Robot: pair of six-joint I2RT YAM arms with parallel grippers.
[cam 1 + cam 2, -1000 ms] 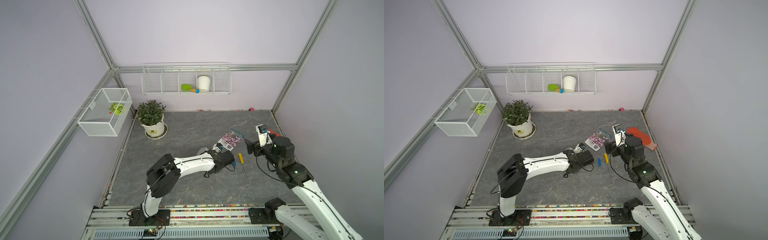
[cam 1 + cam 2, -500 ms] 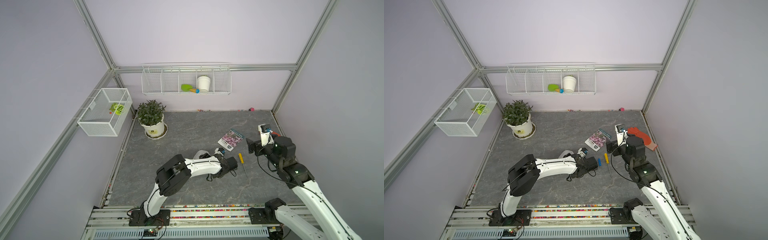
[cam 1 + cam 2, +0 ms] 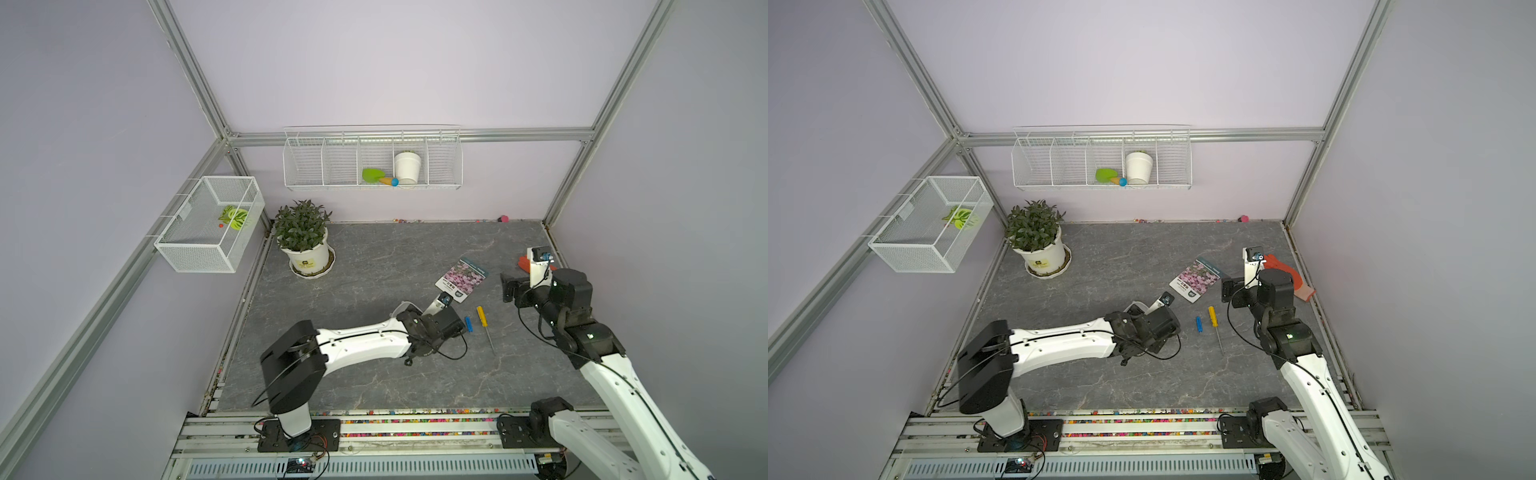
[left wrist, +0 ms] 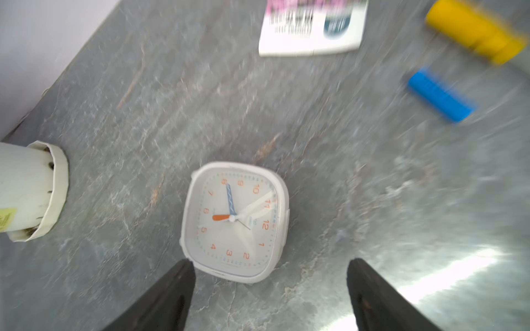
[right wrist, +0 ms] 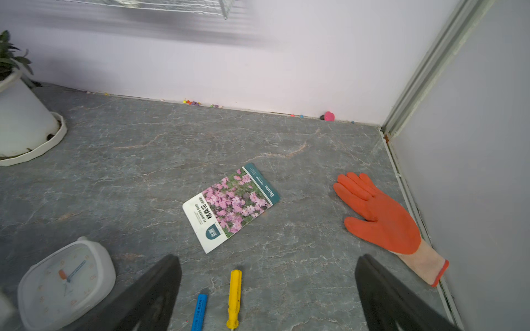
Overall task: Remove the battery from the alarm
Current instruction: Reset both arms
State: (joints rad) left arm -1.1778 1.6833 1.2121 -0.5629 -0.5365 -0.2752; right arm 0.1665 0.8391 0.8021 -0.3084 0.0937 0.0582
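My left end effector (image 4: 269, 260) stands wide, with nothing between its jaws. The alarm (image 4: 233, 220) lies dial-up on the bench (image 4: 143, 114) just ahead of the fingertips. One tip is right by its corner, but I cannot tell whether they touch. The battery (image 4: 438, 96) lies flat on the bench, apart from the alarm, just beside the yellow-handled screwdriver (image 4: 476, 31) and roughly parallel to it. My right end effector (image 5: 266, 258) is also spread wide and empty, raised over the bench near the right wall. Ahead of it lies a seed packet (image 5: 231, 207), with an orange glove (image 5: 378, 215) by the wall. A potted plant (image 3: 305, 245) stands in the far left corner.
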